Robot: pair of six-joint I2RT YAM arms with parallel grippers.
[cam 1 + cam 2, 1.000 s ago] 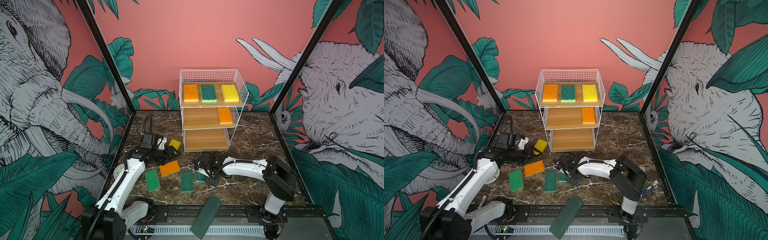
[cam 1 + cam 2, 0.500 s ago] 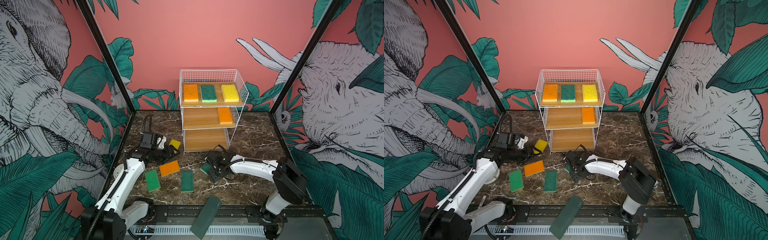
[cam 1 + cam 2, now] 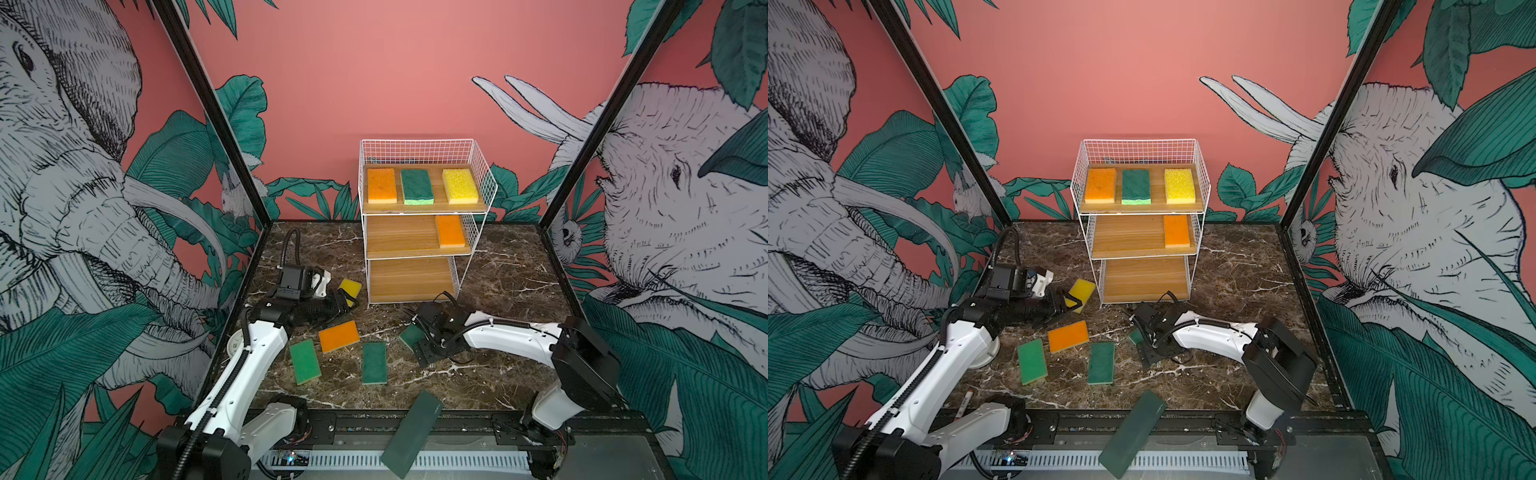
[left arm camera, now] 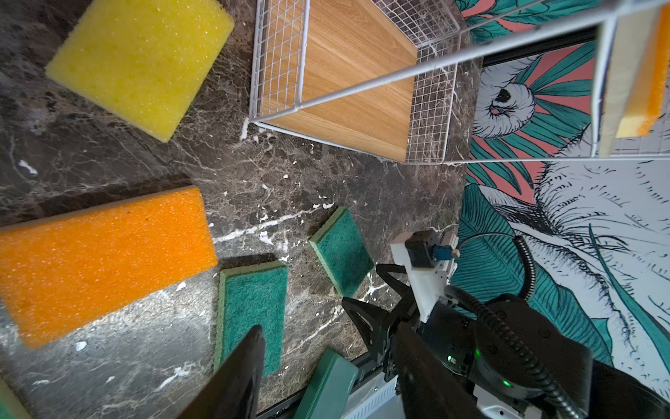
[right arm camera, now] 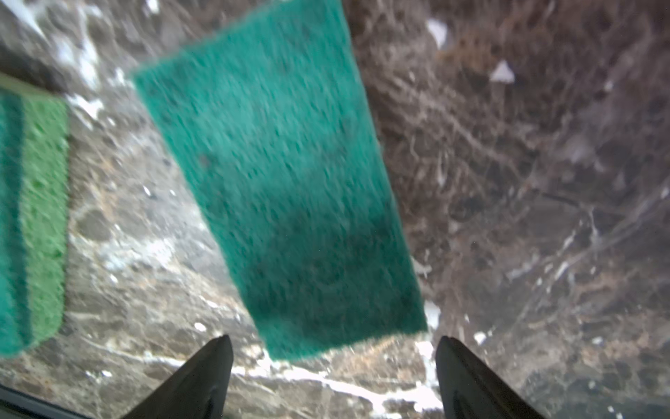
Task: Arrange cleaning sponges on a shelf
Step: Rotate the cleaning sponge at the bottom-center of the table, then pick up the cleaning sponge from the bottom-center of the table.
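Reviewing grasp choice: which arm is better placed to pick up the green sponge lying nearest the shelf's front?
Right. Its claw is open just short of that green sponge; the left claw sits by the yellow sponge.

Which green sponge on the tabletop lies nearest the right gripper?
The tilted green sponge beside the right gripper; the other two greens lie farther toward the left arm.

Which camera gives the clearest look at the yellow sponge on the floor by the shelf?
The left wrist view: the yellow sponge lies whole and close. In both top views the left gripper partly hides it. The right wrist view misses it.
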